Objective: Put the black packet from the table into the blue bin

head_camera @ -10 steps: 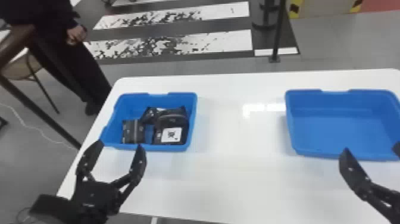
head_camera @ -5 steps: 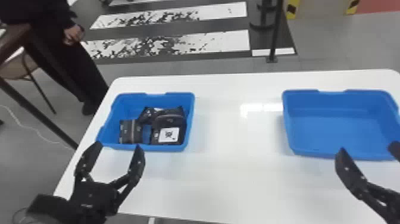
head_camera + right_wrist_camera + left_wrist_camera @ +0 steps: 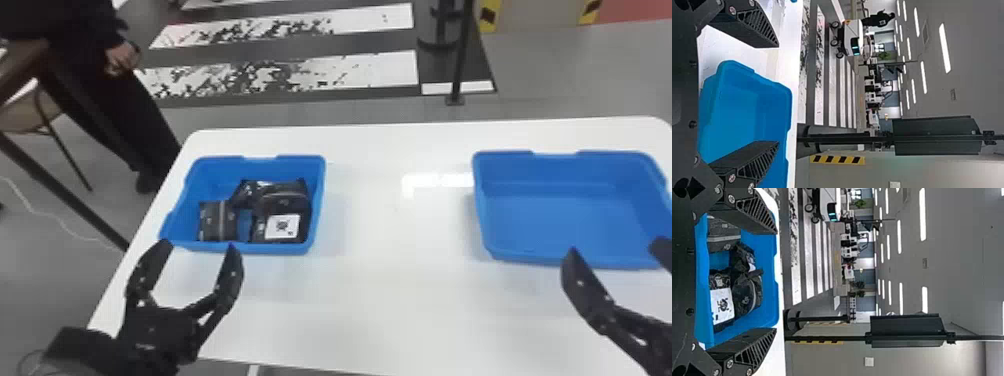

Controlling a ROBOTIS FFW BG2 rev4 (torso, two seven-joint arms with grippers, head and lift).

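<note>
Hovering lower left, the left gripper (image 3: 200, 245), fingers spread wide, right gripper (image 3: 615, 246) lower right, spread too, and look, black packets (image 3: 282, 202) bunched in the blue bin (image 3: 215, 172) at left, second bin (image 3: 575, 215) at right.

On the white surface (image 3: 390, 310), one blue bin (image 3: 270, 248) is placed at the left, another blue bin (image 3: 575, 215) at the right.
</note>
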